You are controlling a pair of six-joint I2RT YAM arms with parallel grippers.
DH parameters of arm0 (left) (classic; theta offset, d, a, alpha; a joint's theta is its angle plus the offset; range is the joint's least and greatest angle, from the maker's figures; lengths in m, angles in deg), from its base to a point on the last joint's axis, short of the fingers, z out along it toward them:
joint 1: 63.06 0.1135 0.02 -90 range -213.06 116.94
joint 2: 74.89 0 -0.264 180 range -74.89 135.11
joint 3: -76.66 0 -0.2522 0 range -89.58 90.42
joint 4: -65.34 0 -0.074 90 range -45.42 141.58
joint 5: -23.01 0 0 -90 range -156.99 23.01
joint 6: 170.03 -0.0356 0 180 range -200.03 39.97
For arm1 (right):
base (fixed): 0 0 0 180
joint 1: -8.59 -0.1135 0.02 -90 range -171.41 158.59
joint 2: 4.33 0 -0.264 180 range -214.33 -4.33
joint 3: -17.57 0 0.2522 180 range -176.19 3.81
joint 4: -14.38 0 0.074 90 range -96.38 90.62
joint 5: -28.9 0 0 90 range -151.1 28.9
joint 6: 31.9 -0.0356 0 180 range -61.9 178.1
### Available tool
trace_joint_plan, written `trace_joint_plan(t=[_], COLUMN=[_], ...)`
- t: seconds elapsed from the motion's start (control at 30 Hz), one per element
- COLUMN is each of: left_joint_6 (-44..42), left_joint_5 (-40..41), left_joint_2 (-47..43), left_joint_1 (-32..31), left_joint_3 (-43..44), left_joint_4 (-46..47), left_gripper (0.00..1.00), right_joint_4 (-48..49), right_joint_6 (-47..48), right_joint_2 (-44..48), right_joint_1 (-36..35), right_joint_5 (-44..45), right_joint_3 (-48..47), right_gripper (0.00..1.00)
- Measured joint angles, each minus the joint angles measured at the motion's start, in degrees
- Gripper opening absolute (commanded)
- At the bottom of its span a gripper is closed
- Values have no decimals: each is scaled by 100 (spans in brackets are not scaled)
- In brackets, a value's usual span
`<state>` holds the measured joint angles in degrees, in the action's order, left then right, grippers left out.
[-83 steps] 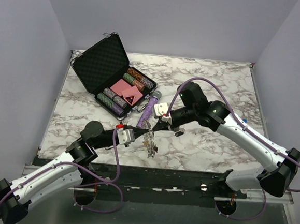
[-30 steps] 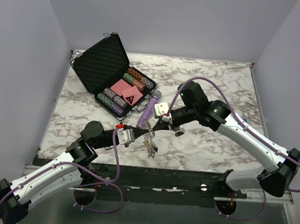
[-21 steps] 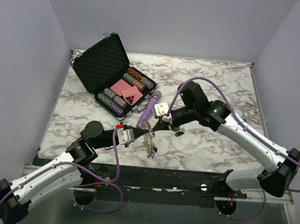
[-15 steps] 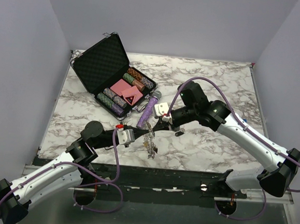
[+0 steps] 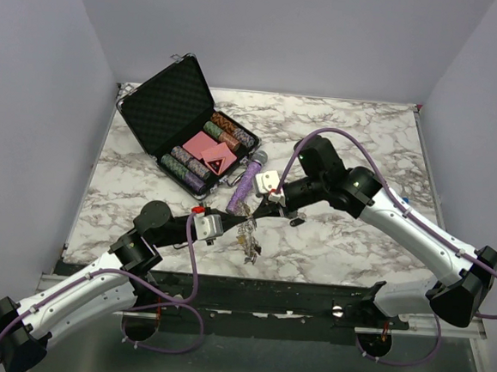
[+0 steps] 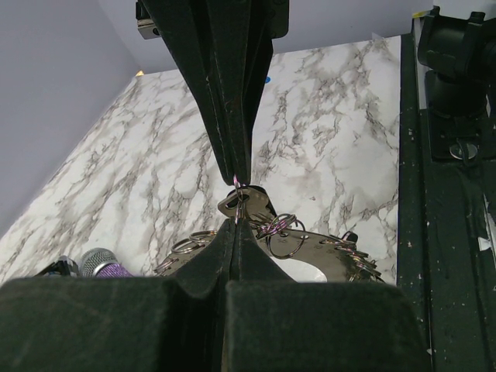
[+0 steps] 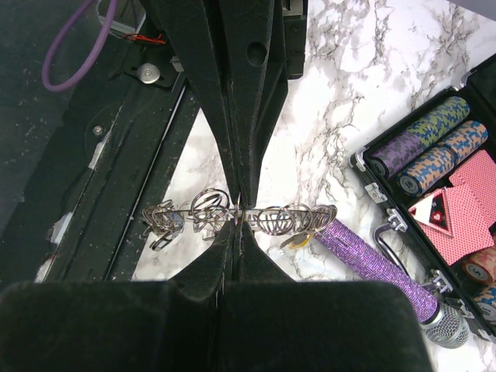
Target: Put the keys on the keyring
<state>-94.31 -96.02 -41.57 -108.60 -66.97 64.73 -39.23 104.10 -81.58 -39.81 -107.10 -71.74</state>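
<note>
arms raised, my left pincer [image 5: 234,221] and right pincer [image 5: 253,212] meet tip to tip, both clenched on the silver key-strung keyring [image 5: 248,236] near the marble table [image 5: 338,245] front edge.

Just beside the left pincer [image 5: 235,219] the keys [image 5: 249,238] are too small to count; in its wrist view its fingers [image 6: 209,263] hide the near part of the keyring [image 6: 325,262].

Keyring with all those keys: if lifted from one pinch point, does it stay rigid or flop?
Probably floppy: the keyring carries many loose rings and keys that look free to swing. Likely heavy for its size, being all metal. The right gripper pinches thin wire, so it may twist or slip.
</note>
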Motion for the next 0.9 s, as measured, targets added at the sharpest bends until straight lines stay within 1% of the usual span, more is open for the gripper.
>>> trace_joint_plan(t=[0.9], left_joint_6=[61], left_joint_5=[-42], left_joint_2=[0], left_joint_1=[4], left_joint_3=[0], left_joint_4=[7], left_gripper=[0], right_joint_4=[70], right_joint_6=[-28], right_joint_2=[-76], right_joint_1=[-66], right_joint_5=[-15], right_joint_3=[61], right_gripper=[0])
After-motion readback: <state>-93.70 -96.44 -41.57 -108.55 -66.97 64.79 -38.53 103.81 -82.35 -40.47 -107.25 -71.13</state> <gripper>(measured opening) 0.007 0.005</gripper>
